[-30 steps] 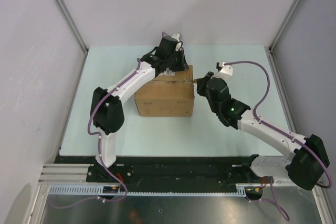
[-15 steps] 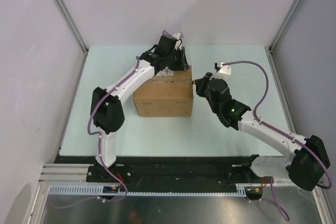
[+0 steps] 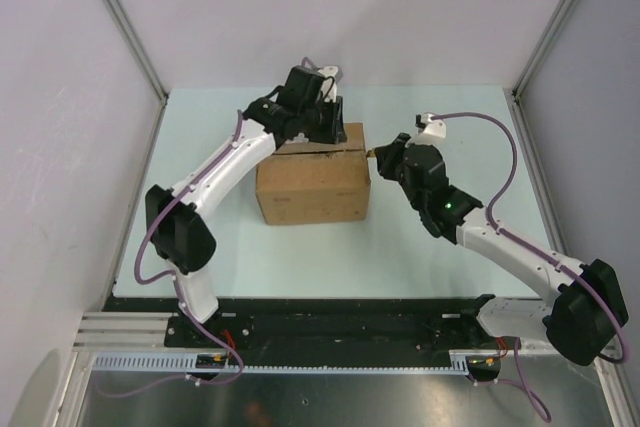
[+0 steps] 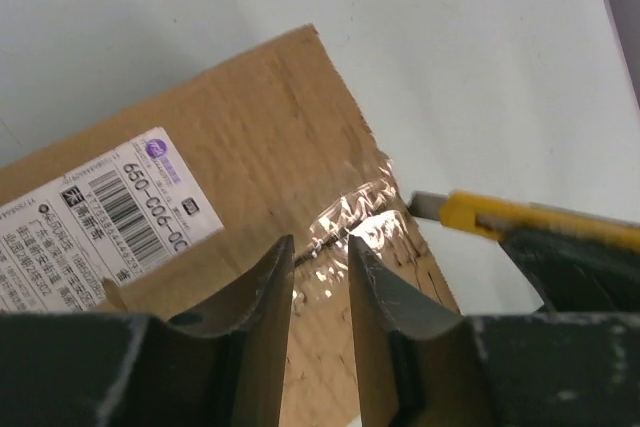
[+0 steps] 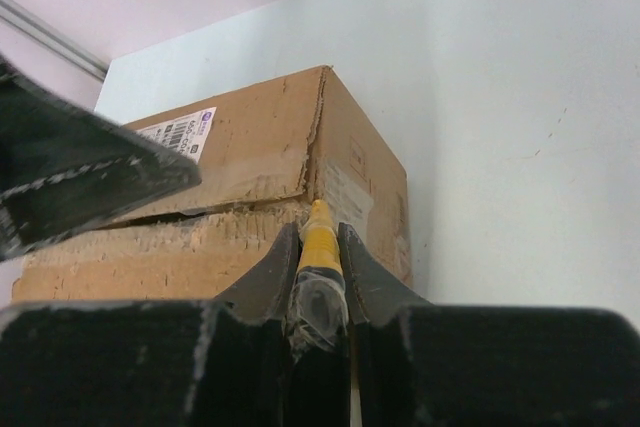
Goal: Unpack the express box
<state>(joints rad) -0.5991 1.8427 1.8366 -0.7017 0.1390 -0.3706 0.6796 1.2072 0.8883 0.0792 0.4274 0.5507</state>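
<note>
The express box (image 3: 312, 187) is a brown cardboard box in the middle of the table, with a white label (image 4: 90, 217) on top. Its top seam carries shiny clear tape (image 4: 360, 212). My left gripper (image 3: 316, 125) hovers over the box's far top edge; its fingers (image 4: 268, 292) stand a narrow gap apart with nothing between them. My right gripper (image 3: 386, 157) is shut on a yellow utility knife (image 5: 320, 239). The knife's blade tip (image 4: 425, 205) touches the box's upper right edge at the taped seam. The box also shows in the right wrist view (image 5: 250, 147).
The pale green tabletop (image 3: 222, 264) surrounds the box. White walls and metal corner posts (image 3: 125, 27) close in the back and sides. The black base rail (image 3: 330, 312) runs along the near edge. The left gripper's finger (image 5: 70, 177) fills the right wrist view's upper left.
My left arm has swung its elbow out to the left, and its gripper has shifted slightly left over the box's far edge. The right gripper with the knife has stayed in place at the box's right edge.
</note>
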